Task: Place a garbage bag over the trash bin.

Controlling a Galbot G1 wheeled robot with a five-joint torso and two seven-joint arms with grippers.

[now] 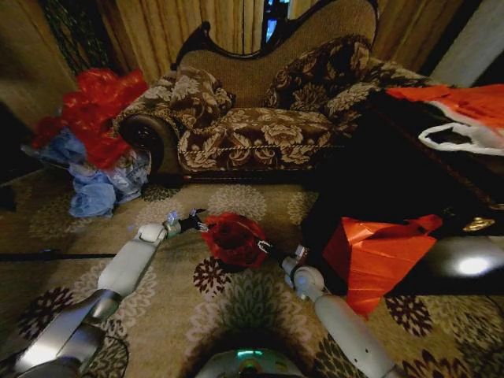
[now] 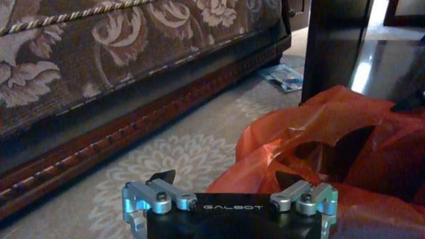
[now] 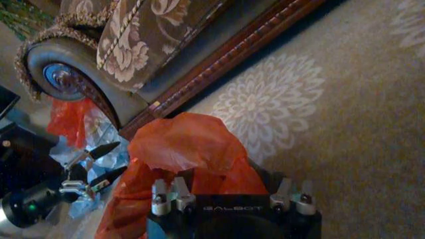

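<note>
Robot's own base sits lowest in the head view, w/ a small green light on it, on a rug w/ big flower shapes. Far left by the wall is a big heap of red and blue bags. Next comes the left arm, reaching fwd over the rug. At its end the left gripper hangs just left of the garbage bag, w/ its two fingers spread apart & nothing between them; one black tip is right beside the bag's edge, & I can't tell if it touches. The bag is red, shiny & crinkly. It stands in a round lump on the rug in front of the floral sofa, about in the middle, between both grippers. From the left wrist view the bag has a dark hole in its top. Can't make out what's under it. Just right of the bag is the right gripper, pushed up against the bag's lower right side. In the right wrist view its finger bases are set wide apart, so it's open, w/ the bag bunched between them & hiding the tips. Behind it the right arm runs back to the robot. Further right a flat red-orange sheet leans at the edge of a dark shiny table.
</note>
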